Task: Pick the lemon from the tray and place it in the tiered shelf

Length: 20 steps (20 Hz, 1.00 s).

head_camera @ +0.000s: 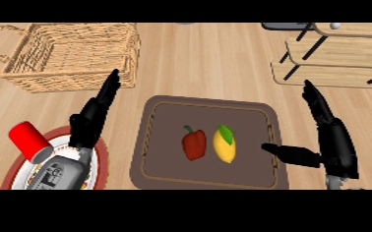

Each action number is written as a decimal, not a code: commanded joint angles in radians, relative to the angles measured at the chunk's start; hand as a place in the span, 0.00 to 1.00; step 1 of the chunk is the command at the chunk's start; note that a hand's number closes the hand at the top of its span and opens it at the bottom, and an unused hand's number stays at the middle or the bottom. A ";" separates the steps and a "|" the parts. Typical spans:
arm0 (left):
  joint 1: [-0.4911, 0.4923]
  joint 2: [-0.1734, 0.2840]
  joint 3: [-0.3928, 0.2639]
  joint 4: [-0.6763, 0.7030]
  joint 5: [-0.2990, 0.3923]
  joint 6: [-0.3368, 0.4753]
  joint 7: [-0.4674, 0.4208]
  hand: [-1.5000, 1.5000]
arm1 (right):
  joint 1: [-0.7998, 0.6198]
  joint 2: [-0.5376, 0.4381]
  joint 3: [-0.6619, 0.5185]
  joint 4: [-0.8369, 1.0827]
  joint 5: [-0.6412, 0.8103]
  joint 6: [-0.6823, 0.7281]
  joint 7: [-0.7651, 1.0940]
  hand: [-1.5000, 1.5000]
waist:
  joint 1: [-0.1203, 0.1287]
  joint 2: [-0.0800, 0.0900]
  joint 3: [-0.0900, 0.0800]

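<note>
A yellow lemon (224, 144) with a green leaf lies in the middle of the dark brown tray (160, 113), right beside a red pepper (194, 144). My right hand (333, 140) hovers at the tray's right edge, open, fingers straight up and thumb pointing left toward the lemon without touching it. My left hand (93, 115) stands open left of the tray, fingers straight. The wooden tiered shelf (327, 54) with black posts is at the upper right.
A wicker basket (73, 54) sits at the upper left. A red-rimmed plate (100, 158) lies at the lower left under my left forearm, with a red cylinder (30, 140) on its left side.
</note>
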 commanded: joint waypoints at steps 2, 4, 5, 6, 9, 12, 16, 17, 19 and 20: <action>-0.004 -0.027 0.000 0.011 -0.021 0.014 0.014 0.50 | -0.042 -0.113 0.063 -0.210 0.096 0.052 0.343 0.00 | -0.003 -0.001 -0.001; -0.029 0.001 0.018 0.033 -0.019 -0.024 -0.010 0.50 | -0.087 -0.150 0.097 -0.246 0.130 0.101 0.464 0.00 | -0.002 0.000 -0.002; -0.026 -0.034 0.003 0.016 -0.030 0.020 0.032 0.50 | -0.112 -0.176 0.100 -0.269 0.142 0.129 0.520 0.00 | 0.001 -0.001 -0.002; -0.052 -0.017 0.025 0.065 -0.011 -0.021 0.011 0.50 | -0.144 -0.217 0.093 -0.275 0.134 0.181 0.560 0.00 | -0.003 0.002 -0.002; 0.002 -0.031 0.007 0.028 -0.027 0.002 -0.012 0.50 | -0.126 -0.230 0.236 -0.359 0.220 0.241 0.713 0.00 | 0.006 -0.003 -0.003; -0.016 -0.015 0.018 -0.002 -0.017 -0.019 0.029 0.50 | -0.224 -0.270 0.255 -0.346 0.242 0.346 0.842 0.00 | 0.016 0.000 -0.001; 0.009 -0.023 0.015 -0.027 -0.044 -0.010 0.013 0.50 | -0.273 -0.233 0.325 -0.439 0.285 0.434 1.059 0.00 | 0.008 0.000 0.000; -0.008 -0.026 0.021 -0.035 -0.055 -0.003 0.048 0.50 | -0.318 -0.188 0.340 -0.433 0.314 0.441 1.108 0.00 | 0.010 0.001 0.000; -0.046 -0.050 0.061 0.066 -0.031 -0.051 0.006 0.50 | -0.337 -0.153 0.310 -0.454 0.287 0.494 1.145 0.00 | 0.003 0.002 0.000; -0.009 -0.005 0.072 -0.003 -0.015 -0.085 0.006 0.50 | -0.373 -0.092 0.377 -0.430 0.345 0.476 1.189 0.00 | 0.010 0.001 0.000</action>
